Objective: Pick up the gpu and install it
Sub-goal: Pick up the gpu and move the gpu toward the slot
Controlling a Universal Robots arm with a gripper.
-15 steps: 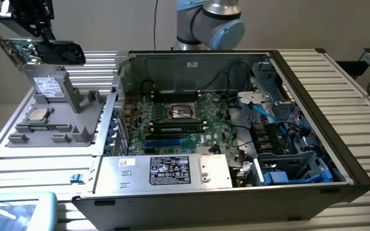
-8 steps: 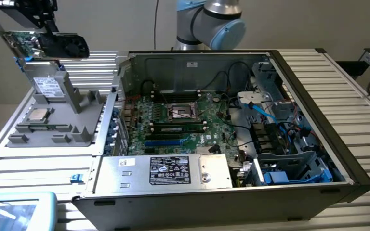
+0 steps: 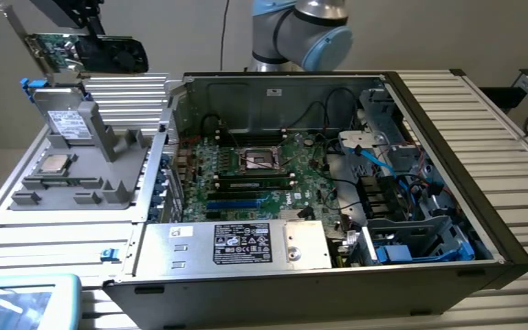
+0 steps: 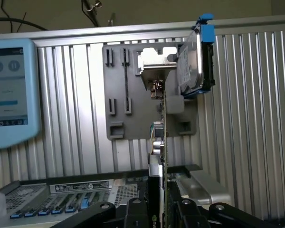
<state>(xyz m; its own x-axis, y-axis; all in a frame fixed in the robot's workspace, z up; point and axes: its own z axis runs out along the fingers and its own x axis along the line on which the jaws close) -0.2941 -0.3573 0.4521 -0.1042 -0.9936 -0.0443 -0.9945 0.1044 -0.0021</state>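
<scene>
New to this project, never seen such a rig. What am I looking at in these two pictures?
One robot arm stands behind an open computer case on a slatted metal table. The exterior view is from a camera off the arm, looking down into the case at the green motherboard. The wrist view is from a camera on the arm's wrist, looking past its fingers. Those fingers are closed on the gpu, a small green card with a black fan block, held in the air at the exterior view's left, near a grey holder. The holder carries a drive with a white label. A tablet sits at the table's edge.
</scene>
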